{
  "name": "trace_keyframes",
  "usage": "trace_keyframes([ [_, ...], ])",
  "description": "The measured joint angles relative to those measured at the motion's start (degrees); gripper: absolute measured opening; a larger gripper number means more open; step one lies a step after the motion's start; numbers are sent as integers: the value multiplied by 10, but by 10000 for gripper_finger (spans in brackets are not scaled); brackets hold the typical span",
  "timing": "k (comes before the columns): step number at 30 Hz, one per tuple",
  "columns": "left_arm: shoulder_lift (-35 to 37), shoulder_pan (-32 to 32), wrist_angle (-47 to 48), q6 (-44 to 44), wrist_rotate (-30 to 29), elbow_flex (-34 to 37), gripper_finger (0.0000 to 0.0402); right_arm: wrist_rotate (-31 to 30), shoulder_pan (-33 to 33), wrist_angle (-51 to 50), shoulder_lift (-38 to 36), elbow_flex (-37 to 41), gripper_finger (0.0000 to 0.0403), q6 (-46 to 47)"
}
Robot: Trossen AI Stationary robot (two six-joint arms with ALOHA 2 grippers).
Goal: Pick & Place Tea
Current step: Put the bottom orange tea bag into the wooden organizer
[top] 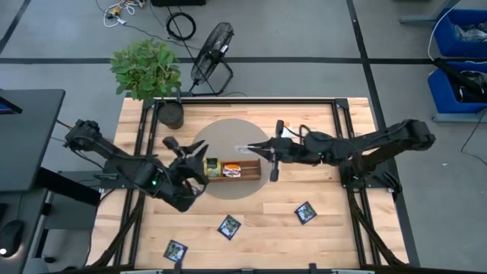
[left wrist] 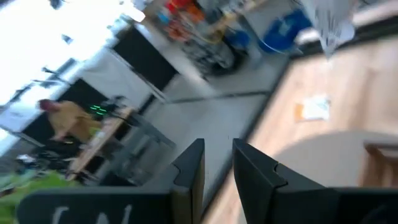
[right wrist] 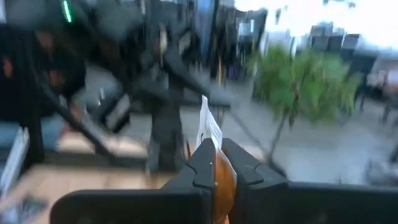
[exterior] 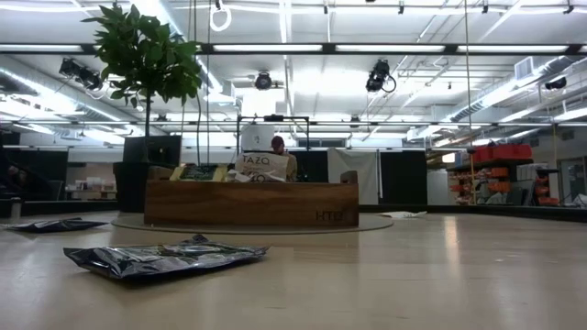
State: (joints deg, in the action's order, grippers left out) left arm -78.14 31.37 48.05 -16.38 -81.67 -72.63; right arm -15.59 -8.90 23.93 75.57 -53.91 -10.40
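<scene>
Tea sachet (right wrist: 209, 127) pinched edge-on in right gripper (right wrist: 214, 165) above wooden tray (top: 251, 178); risking slipping or snagging. Left gripper (left wrist: 217, 163) hanging slightly parted, empty.

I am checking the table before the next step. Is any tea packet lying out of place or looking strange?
Yes. Three dark sachets lie loose on the bare wood near the table's front edge, away from the wooden tray and turned at different angles. In the low view the nearest looks crumpled. The right gripper holds one sachet.
</scene>
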Motion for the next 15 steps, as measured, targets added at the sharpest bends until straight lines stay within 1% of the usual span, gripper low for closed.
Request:
trace_keyframes([
  [2,0,10,-6,-18,-25,18,85,1,-5,66,-3,29,11,-18],
  [5,0,20,-8,-79,-31,47,85,2,-9,130,-2,53,12,-30],
  [8,0,33,-21,-139,-35,78,85,2,-11,146,-2,58,11,-37],
  [11,-1,45,-79,-158,-31,107,85,2,-11,149,-2,58,11,-44],
  [12,-1,50,-104,-154,-22,117,85,2,-11,151,-2,58,11,-48],
  [13,-1,54,-141,-137,-1,126,85,2,-11,151,-2,58,11,-51],
  [15,-1,54,-226,-68,65,148,84,2,-10,153,-4,58,11,-53],
])
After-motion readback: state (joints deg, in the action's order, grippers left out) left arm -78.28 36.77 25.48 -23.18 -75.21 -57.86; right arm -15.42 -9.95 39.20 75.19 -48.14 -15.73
